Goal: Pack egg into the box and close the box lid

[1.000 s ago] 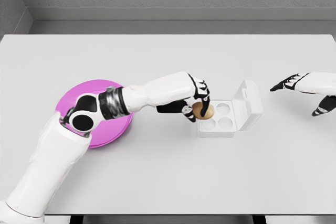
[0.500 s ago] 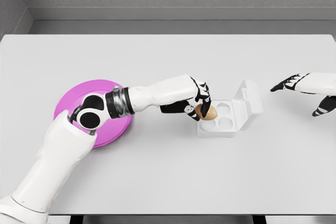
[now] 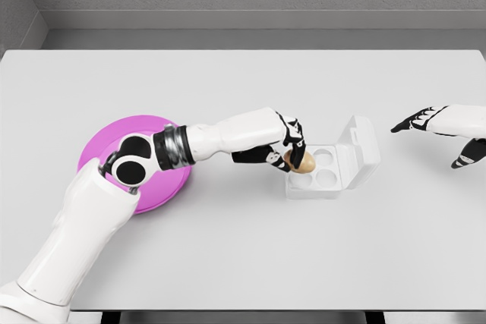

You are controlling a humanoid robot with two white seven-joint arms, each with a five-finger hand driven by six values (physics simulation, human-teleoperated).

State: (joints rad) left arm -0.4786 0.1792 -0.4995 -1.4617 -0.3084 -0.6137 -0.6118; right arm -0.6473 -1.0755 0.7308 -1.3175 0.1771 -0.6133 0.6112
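Observation:
A brown egg [image 3: 302, 162] is held in my left hand [image 3: 289, 150], whose fingers are curled around it. The egg hangs over the far-left cup of the white egg box [image 3: 328, 179]. The box's lid [image 3: 358, 152] stands open, tilted up on the right side. Three other cups in the box show as hollow. My right hand [image 3: 448, 128] hovers at the right edge of the table, fingers spread, holding nothing.
A magenta plate [image 3: 163, 128] lies at the left, partly covered by my left elbow and forearm. The grey table [image 3: 243, 248] runs wide in front, and a grey wall stands behind its far edge.
My left hand has carried the egg slightly right and down, from the box's left edge to over its far-left cup. The right hand has barely moved.

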